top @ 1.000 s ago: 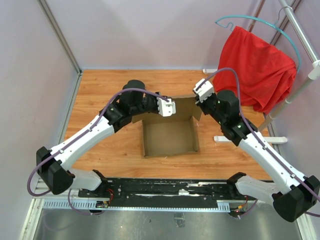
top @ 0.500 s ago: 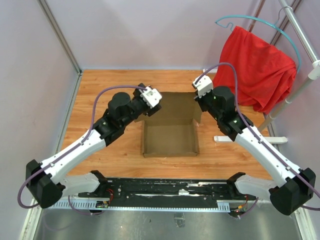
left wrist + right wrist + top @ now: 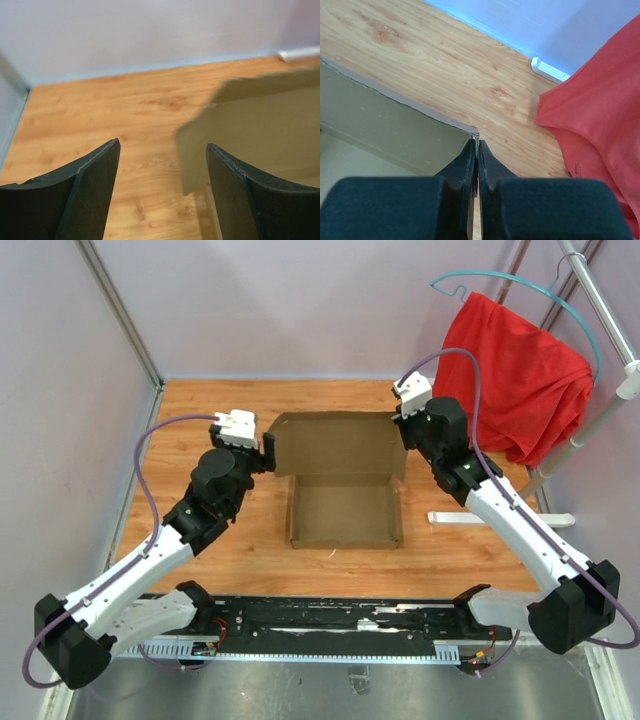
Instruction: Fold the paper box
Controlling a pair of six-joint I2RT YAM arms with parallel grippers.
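1. The right tool (image 3: 477, 146) is pinching tightly closed on the far right corner of the raised rear flap of the paper box (image 3: 345, 512).
2. The left tool (image 3: 162, 150) is gaping wide and gripping nothing. The flap's left corner is sitting outside the gap, near the right-hand finger (image 3: 235, 192).
3. The box is lying mid-worktop between both arms. Its long axis is running left to right, its open side is facing up, and the flap is standing along the far edge.
4. It is showing plain brown cardboard, shallow-walled and unprinted.
5. The worktop (image 3: 200, 410) is showing orange wood grain, and pale lilac walls (image 3: 300, 310) are enclosing it. A red cloth (image 3: 520, 380) is hanging from a teal hanger (image 3: 500, 278) at the far right.
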